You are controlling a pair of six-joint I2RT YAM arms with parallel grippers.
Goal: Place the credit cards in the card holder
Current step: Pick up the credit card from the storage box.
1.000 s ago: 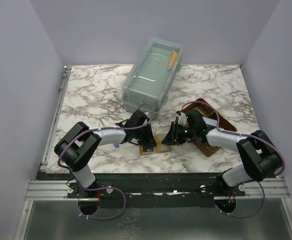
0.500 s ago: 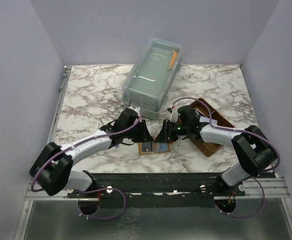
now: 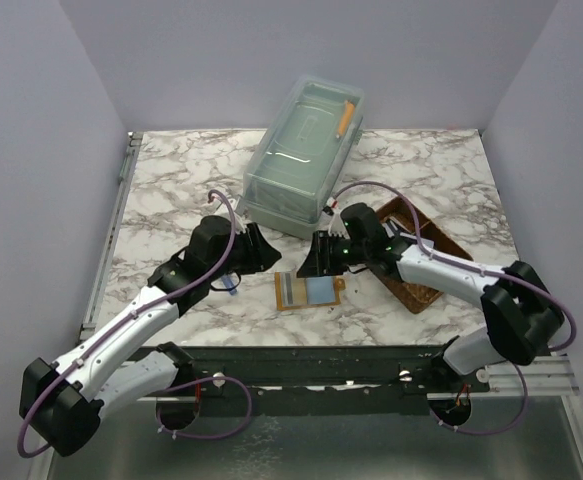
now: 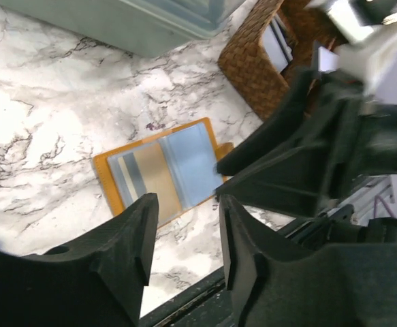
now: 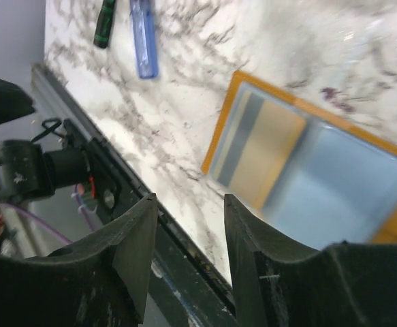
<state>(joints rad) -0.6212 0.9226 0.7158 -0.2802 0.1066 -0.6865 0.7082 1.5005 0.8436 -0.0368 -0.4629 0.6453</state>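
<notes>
Marble desk (image 3: 171, 190), lilac walls on three sides.

Top view:
- The card holder (image 3: 309, 291) is laid open and flat near the desk's front edge, about centre.
- The left tool (image 3: 259, 250) is held just behind and left of it. The right tool (image 3: 316, 262) is held just behind its right half. No contact with the holder is seen.
- A clear lidded box (image 3: 304, 150) is set at the back, with an orange item (image 3: 344, 118) on the lid.
- A woven tray (image 3: 421, 262) is placed right of the holder, partly under the right arm.
- A small blue item (image 3: 231, 285) is seen on the desk by the left arm.

Left wrist view:
- The left tool's fingers (image 4: 126, 252) are parted, with nothing between them.
- The holder is seen on the desk beyond the gap.
- Credit cards (image 4: 147, 178), one tan and one grey, are tucked in its left half. The right half is a light-blue panel.
- The right tool is seen at the holder's far edge.

Right wrist view:
- The right tool's fingers (image 5: 126, 252) are parted and empty.
- The holder is seen flat on the desk beyond them.
- The blue item is seen lying beside a dark green stick (image 5: 104, 24).
</notes>
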